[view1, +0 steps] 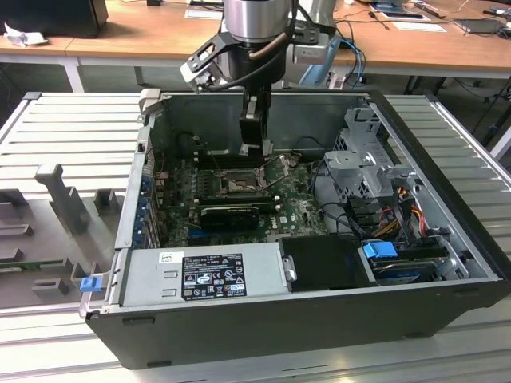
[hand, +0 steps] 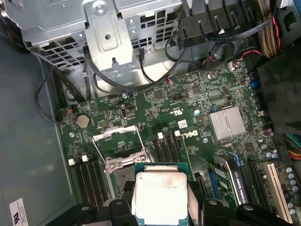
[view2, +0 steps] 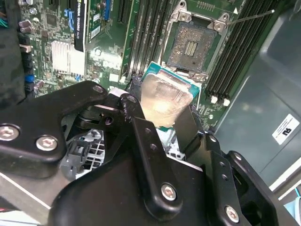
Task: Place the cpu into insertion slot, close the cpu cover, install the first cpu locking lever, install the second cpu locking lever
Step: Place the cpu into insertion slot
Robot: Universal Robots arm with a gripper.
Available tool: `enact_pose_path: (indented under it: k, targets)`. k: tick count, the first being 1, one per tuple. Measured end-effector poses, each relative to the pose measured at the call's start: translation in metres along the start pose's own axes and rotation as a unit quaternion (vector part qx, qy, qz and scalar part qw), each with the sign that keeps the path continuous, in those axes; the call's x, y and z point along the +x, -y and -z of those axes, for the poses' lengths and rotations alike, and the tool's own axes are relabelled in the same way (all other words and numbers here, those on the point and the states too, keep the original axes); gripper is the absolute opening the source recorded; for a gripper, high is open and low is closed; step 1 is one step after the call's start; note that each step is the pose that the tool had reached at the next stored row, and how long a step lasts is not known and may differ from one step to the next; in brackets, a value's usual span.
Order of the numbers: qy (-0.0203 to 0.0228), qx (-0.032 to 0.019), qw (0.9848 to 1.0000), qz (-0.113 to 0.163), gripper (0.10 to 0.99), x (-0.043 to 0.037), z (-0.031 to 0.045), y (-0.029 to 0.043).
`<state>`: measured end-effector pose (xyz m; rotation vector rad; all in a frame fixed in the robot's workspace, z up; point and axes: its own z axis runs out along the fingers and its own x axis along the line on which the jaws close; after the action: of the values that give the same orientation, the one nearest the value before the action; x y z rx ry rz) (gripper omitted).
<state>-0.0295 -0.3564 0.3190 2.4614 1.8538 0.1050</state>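
CPU (view2: 164, 96), grey metal top showing, is clamped by its edges between the closed-in fingers (view2: 188, 128) and held above the green motherboard (hand: 197, 103). Just beside it the insertion slot (view2: 192, 44) lies uncovered, inside the open computer case (view1: 279, 339) on the slatted bench (view1: 64, 128).

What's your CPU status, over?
Gripper fingers shut on flat square grey-topped cpu. Not yet in open socket. Thin silver metal cpu cover open. Nothing blocking.
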Motion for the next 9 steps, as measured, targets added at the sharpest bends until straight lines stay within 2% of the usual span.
enact_pose_path:
  k: [2,5,9]
  targets:
    - [-0.0017,0.0004,0.9998,0.021,0.525,-0.0002,-0.0029,0.0007]
    - [-0.0047,0.001,0.9985,0.054,0.525,-0.0003,-0.005,0.0011]
    - [-0.0051,0.0012,0.9983,0.059,0.525,-0.0003,-0.0077,0.0013]
